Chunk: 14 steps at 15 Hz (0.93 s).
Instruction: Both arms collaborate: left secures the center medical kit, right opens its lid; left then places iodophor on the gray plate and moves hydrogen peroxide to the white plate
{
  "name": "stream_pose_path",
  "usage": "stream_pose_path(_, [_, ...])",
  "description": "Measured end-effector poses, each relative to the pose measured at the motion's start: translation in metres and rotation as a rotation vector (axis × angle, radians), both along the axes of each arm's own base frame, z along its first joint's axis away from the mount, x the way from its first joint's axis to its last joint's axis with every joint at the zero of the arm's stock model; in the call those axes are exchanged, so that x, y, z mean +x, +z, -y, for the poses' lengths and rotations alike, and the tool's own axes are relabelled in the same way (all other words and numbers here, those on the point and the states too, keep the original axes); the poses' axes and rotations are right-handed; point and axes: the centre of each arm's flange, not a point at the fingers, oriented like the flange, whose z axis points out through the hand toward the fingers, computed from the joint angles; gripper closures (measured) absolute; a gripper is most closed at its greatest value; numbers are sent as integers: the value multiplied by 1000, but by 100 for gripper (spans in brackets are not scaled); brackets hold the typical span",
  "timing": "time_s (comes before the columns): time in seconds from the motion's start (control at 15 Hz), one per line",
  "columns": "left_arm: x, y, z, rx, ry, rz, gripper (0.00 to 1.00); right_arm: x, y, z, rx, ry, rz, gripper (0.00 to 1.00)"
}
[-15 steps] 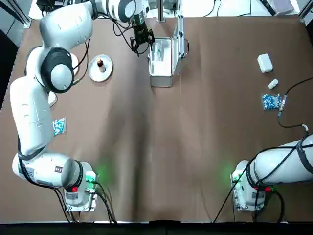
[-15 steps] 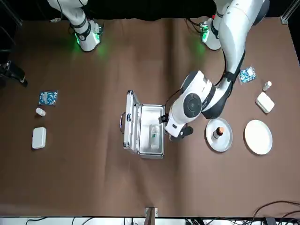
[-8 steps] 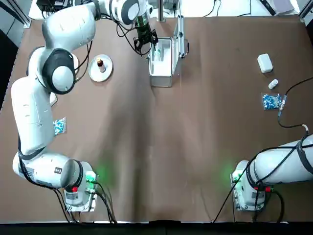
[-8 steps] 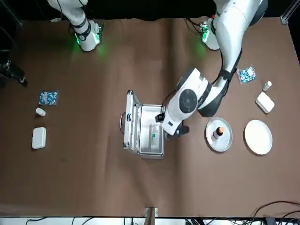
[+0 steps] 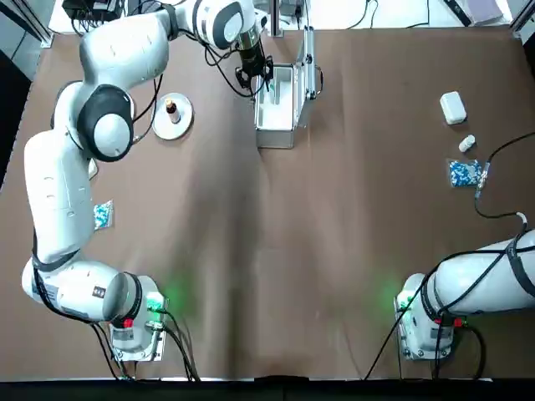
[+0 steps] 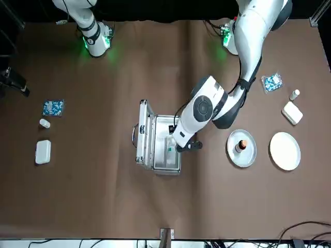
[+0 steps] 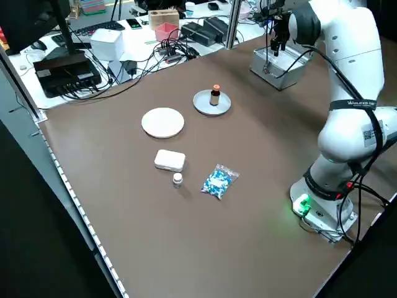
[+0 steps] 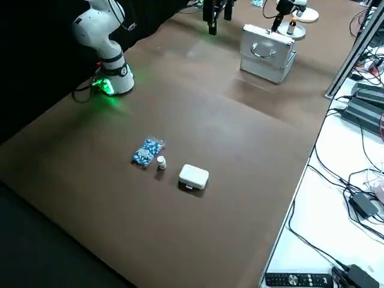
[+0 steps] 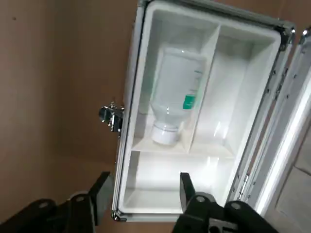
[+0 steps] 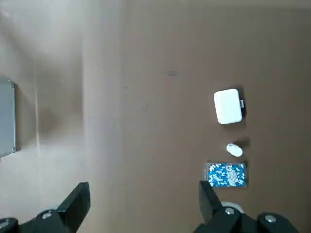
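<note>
The medical kit (image 5: 277, 125) lies open at the table's far centre, its lid (image 5: 308, 63) standing upright on its right side. The hydrogen peroxide (image 9: 177, 92) lies in a white compartment inside, cap toward the wrist camera. My left gripper (image 9: 143, 191) is open and hovers over the kit's left wall (image 6: 181, 135), one finger outside it, one over the tray. The iodophor (image 5: 170, 108) stands on the gray plate (image 5: 185, 118), left of the kit. Beyond it lies the white plate (image 6: 284, 151), bare. My right gripper (image 10: 143, 199) hangs open high above the table, away from the kit.
On the robot's right side lie a white box (image 5: 452, 107), a small white bottle (image 5: 466, 144) and a blue pill bag (image 5: 464, 173), with a cable (image 5: 501, 150) nearby. On the left side sit another box (image 6: 292, 112), a small bottle (image 6: 295, 94) and a bag (image 6: 272, 82).
My left gripper has shifted from beside the kit's left side to over its left wall and open tray. The kit, bottles and right arm have stayed put.
</note>
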Motion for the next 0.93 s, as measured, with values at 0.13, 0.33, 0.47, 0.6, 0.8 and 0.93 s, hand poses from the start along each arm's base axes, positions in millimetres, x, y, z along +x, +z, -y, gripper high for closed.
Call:
stream_pose_path(0.13, [2,-1,3,-17,-30,30,35,0,0,0,0,0,1,1])
stream_pose_path(0.33, [4,-1,7,-2,-73,95,35,0,1,0,0,0,4,1])
stream_pose_path(0.47, [1,-5,15,23,-103,142,35,0,1,0,0,0,4,1])
stream_pose_path(0.6, [-3,-12,24,46,-119,172,35,0,1,0,0,-1,5,1])
stream_pose_path(0.8, [-7,-26,34,83,-134,212,35,0,1,0,0,-1,5,1])
stream_pose_path(0.93, [-11,-43,43,100,-147,237,36,0,1,1,0,-1,5,1])
